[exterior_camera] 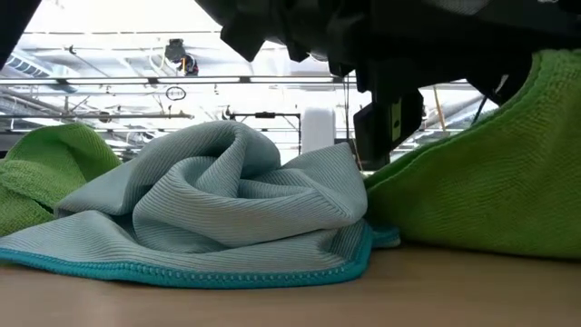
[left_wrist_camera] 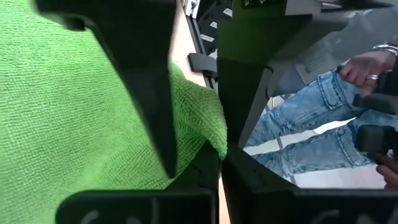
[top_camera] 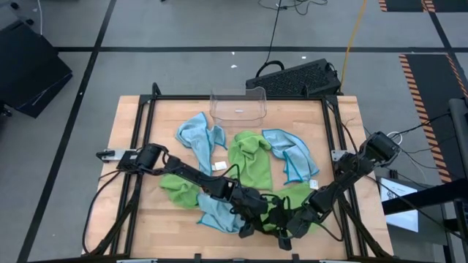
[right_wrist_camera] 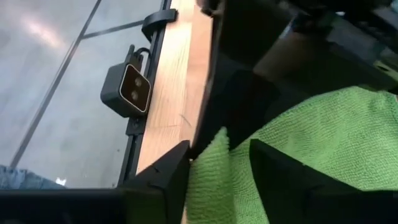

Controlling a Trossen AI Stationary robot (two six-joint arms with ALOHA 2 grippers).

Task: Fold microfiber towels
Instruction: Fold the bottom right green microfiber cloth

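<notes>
Both end effectors over green towel (top_camera: 281,212) (fingertips hidden), table's near edge

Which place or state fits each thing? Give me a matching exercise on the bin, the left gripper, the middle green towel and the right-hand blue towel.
Things:
1. clear bin
2. left gripper
3. middle green towel
4. right-hand blue towel

Places or states:
A. crumpled between two blue towels
B. at the table's far edge
C. lying nearest the right arm's base
D. shut on another green towel at the near edge

Pairs: 1-B, 2-D, 3-A, 4-C
</notes>
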